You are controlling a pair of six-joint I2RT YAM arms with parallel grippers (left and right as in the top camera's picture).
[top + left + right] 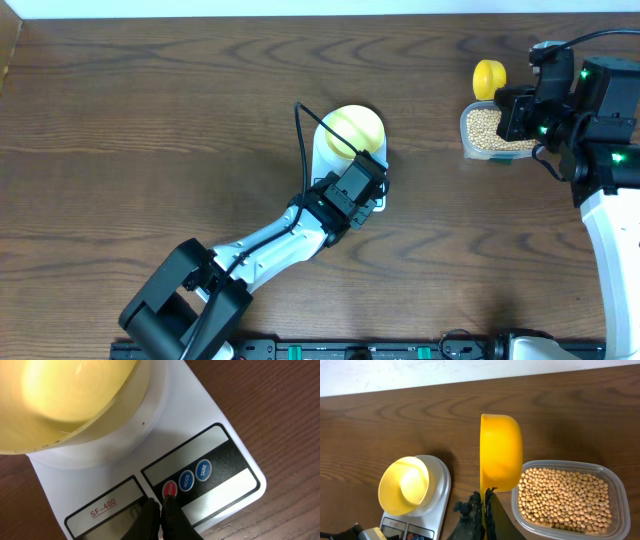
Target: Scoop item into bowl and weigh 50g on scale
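Dark brown wood-grain table (150, 120) runs under everything, with a pale strip of wall at its far edge. Near the middle we see the white digital kitchen scale (210, 425), smooth hard plastic with rounded corners. The small round pale yellow bowl (60, 400) sits on its raised round platform, glossy and empty as far as we can see.

Our left claw (161, 507) is closed and holds nothing. Its 2 black tips are pressed together at the red round button (170, 489), the first of 3 in a row; we cannot read the display.

Our right claw (485, 502) is closed on the handle of the bright yellow plastic scoop (501, 452). The scoop's flat rim faces the scale and its domed back faces the beans. Many small round tan-beige beans (565, 497), matte and loose, fill the clear rounded-rectangular plastic container (615, 485) just beside the scoop, on the side away from the scale.

We judge that scooping has not begun. The beans lie right next to the right claw, while the bowl is well apart from it across bare wood. So the right arm is the nearer one for the dip, and the scoop's mouth would need turning toward the beans first. Loose round beans will roll off a tilted rim
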